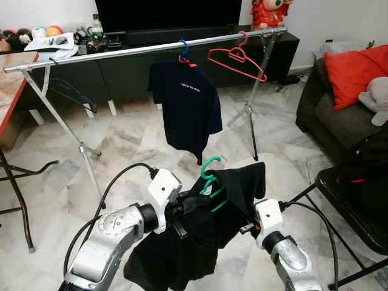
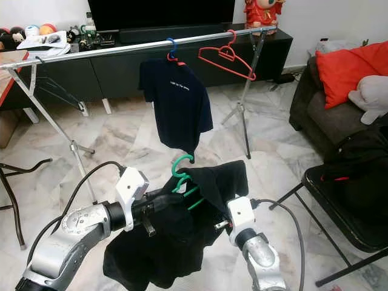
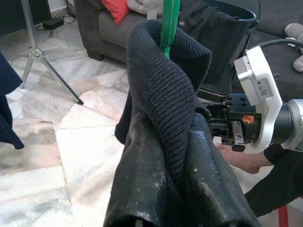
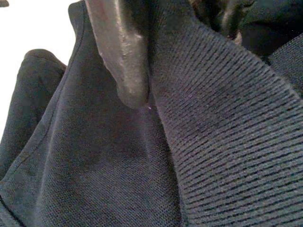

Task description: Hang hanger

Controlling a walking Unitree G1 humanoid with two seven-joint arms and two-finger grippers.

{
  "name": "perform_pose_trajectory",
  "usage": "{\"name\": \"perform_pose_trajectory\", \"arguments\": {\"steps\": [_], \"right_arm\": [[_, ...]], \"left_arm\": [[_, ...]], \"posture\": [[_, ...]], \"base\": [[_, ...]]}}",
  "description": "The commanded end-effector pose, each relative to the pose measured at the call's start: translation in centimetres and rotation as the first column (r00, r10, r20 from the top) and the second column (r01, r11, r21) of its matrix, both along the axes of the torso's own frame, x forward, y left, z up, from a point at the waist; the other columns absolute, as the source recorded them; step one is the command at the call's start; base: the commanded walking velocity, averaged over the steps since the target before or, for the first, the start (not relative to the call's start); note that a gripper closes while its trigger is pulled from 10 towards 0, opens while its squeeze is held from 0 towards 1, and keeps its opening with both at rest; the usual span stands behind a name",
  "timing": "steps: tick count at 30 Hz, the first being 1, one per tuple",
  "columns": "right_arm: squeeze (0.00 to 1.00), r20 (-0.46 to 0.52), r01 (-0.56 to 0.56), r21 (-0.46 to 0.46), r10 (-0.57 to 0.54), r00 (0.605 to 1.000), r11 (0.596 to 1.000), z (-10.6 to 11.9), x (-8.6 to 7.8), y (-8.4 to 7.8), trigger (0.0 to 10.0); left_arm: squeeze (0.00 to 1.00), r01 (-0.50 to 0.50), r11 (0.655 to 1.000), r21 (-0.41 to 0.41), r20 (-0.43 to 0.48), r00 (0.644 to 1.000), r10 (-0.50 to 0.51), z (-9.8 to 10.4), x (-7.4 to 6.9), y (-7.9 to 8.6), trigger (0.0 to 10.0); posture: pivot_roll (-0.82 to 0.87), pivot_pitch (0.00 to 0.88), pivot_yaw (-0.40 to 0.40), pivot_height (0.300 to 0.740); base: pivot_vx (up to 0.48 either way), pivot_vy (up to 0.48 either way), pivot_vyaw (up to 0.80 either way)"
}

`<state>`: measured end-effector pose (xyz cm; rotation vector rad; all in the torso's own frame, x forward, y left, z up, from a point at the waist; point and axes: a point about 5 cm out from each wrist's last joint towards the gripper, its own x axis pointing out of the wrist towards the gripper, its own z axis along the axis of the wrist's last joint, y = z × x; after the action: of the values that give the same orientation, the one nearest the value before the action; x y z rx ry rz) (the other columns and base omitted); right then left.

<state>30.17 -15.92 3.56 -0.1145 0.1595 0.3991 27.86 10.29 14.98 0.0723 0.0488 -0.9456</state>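
Observation:
A green hanger (image 1: 209, 167) carries a black garment (image 1: 176, 248) low in front of me. My left gripper (image 1: 195, 205) is shut on the garment's ribbed collar (image 3: 165, 94) just below the hanger's neck (image 3: 168, 23). My right gripper (image 1: 244, 227) reaches in from the other side, and its fingers (image 4: 125, 56) press into the black fabric. The silver rail (image 1: 121, 53) runs across the room beyond, well above the hanger. On it hang a navy T-shirt (image 1: 188, 103) on a blue hanger (image 1: 183, 51) and a bare red hanger (image 1: 236, 60).
The rack's splayed legs (image 1: 91, 163) stand on the marble floor. A dark sofa with a red cushion (image 1: 354, 70) sits at the right, with a black chair (image 1: 357, 200) before it. A table (image 1: 12, 91) lies at the left. A person's bare foot (image 3: 241, 161) is close to my right arm.

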Motion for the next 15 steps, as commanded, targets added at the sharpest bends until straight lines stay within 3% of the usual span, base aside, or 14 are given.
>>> {"name": "perform_pose_trajectory", "arguments": {"steps": [1, 15], "right_arm": [[0.0, -0.005, -0.006, -0.014, 0.006, 1.0, 1.0, -0.08, 0.03, -0.02, 0.0], [0.0, 0.016, 0.01, -0.028, -0.01, 1.0, 1.0, 0.38, 0.51, 0.06, 0.0]], "left_arm": [[0.0, 0.038, 0.999, -0.029, 0.041, 0.998, -0.037, 1.03, -0.43, -0.42, 10.0], [0.0, 0.058, 0.998, -0.017, 0.029, 0.998, -0.057, 0.8, -0.9, -0.3, 10.0]], "posture": [[0.0, 0.097, 0.024, 0.721], [0.0, 0.076, 0.023, 0.721]], "base": [[0.0, 0.0, 0.0], [0.0, 0.0, 0.0]]}}
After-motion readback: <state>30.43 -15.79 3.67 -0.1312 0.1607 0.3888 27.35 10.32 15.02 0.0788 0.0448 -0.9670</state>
